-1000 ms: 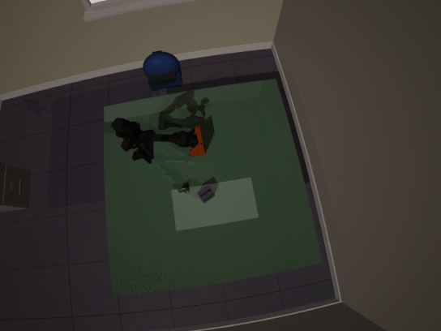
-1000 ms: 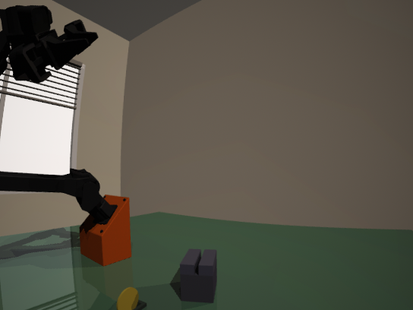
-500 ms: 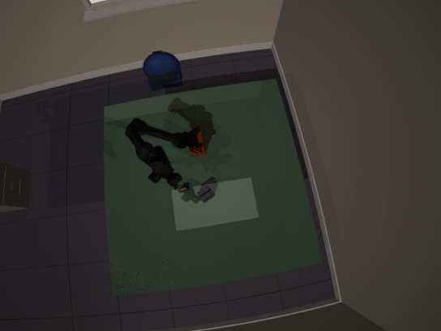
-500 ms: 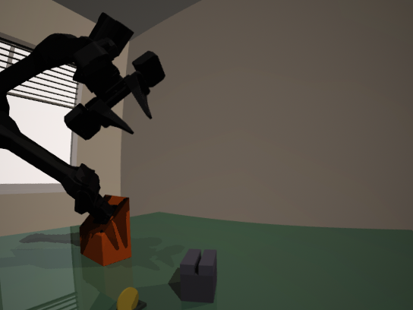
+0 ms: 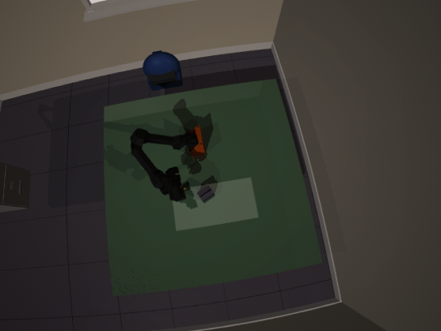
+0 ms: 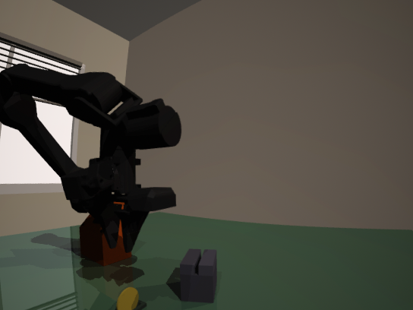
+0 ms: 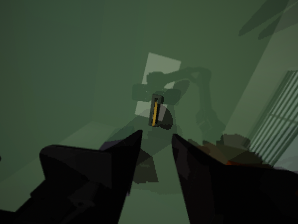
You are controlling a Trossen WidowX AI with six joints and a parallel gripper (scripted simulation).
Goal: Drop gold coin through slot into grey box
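Note:
The gold coin (image 5: 186,188) (image 6: 127,298) (image 7: 155,114) stands on edge in the dark-green holder (image 6: 142,305) (image 7: 158,97). In the wrist view its thin edge runs nearly up and down, just beyond the fingertips. My gripper (image 6: 121,248) (image 7: 157,135) points down, high above the coin, with its fingers partly apart and nothing between them. In the top view the arm hides the fingertips. The grey box (image 5: 206,194) (image 6: 198,283) stands to the right of the coin in the top and exterior views, its lid slot facing up. The left finger may hide most of it in the wrist view.
The orange arm base (image 5: 200,142) (image 6: 91,243) stands on the green surface (image 5: 154,251) (image 6: 304,273) behind the coin and box. A pale patch (image 5: 235,207) lies around the box. A blue object (image 5: 162,65) and a cabinet (image 5: 16,186) stand beyond the green surface.

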